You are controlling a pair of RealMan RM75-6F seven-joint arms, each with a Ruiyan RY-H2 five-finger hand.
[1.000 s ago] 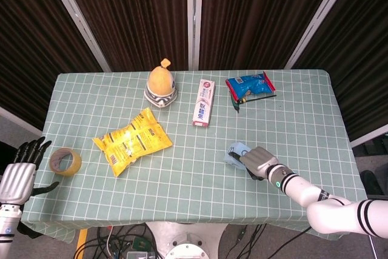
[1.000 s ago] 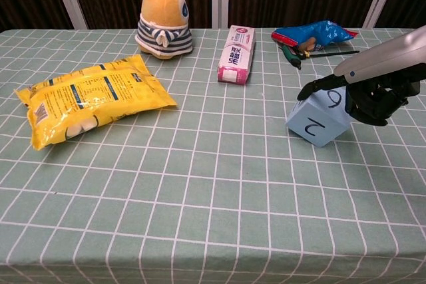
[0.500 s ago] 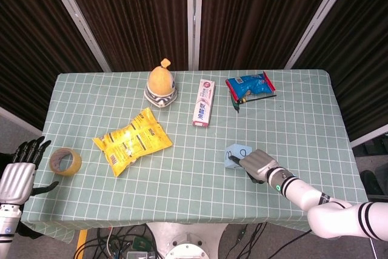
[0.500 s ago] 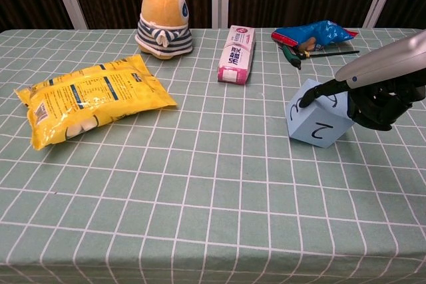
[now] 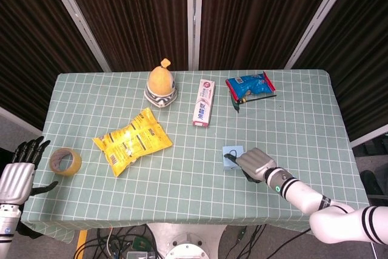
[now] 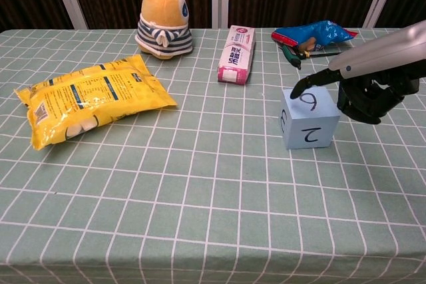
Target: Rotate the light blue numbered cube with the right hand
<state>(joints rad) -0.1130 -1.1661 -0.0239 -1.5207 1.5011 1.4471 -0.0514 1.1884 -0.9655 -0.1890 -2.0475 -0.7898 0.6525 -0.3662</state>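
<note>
**Right hand rests a fingertip on the numbered cube**

The light blue numbered cube sits flat on the checked green surface, toward the 4 o'clock part of it as the head view shows. In the chest view its top face reads like a 6 or 9, its front face shows a 2, and its left face a 3.

The right hand is at the cube's 3 o'clock side. One extended finger reaches over the top face and touches its far left edge, while the other fingers curl in beside the cube's right face. It presses rather than grips; nothing is enclosed.

The left hand hangs off the surface's edge at 8 o'clock, fingers spread and holding nothing, just beside a roll of tape.

A yellow snack bag lies at 9 o'clock of the cube. A plush toy, a pink box and a blue packet line the far side.
</note>
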